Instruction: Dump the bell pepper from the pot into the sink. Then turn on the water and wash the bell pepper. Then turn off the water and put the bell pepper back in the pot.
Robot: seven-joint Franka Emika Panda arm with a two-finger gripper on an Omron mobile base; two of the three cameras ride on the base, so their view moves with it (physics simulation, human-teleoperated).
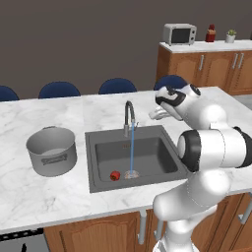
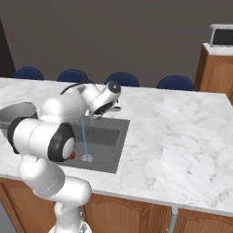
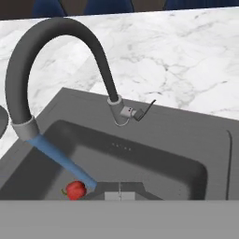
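Observation:
The red bell pepper (image 1: 114, 175) (image 3: 75, 189) lies on the floor of the dark sink (image 1: 147, 157) (image 3: 163, 163), near its front left. A blue stream of water (image 1: 132, 152) (image 2: 84, 136) (image 3: 60, 161) runs from the gooseneck faucet (image 1: 129, 115) (image 3: 56, 27) and lands on the drain just beside the pepper. The grey pot (image 1: 51, 150) stands upright on the counter left of the sink. My gripper (image 1: 153, 116) (image 2: 96, 119) (image 3: 120, 196) hovers above the sink's back right, right of the faucet, shut and holding nothing.
The faucet's small handle (image 3: 133, 112) sticks out at its base. Blue chairs (image 1: 117, 86) line the far side of the marble counter (image 1: 59, 108). A microwave (image 1: 179, 34) sits on distant wooden cabinets at the back right.

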